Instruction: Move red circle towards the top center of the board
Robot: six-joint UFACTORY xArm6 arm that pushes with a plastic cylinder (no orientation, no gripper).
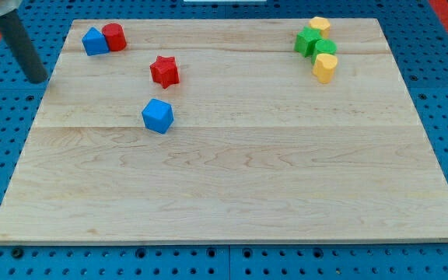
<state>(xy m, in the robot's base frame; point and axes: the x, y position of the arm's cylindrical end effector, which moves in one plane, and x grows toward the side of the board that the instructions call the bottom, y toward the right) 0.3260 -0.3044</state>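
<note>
The red circle [114,36] is sitting near the board's [232,187] top-left corner, touching a blue block [94,42] on its left. A red star [164,71] and a blue cube [158,116] are lying below-right. My tip [37,79], fingerless and gripping nothing, is moving off the board's left edge. Green [314,43] and yellow [323,62] blocks are clustering top-right.

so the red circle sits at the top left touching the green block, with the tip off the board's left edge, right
Not quite: the red circle touches a blue block, not a green one. The camera view shows this. It is at the top left, and my tip is off the board's left edge.
</note>
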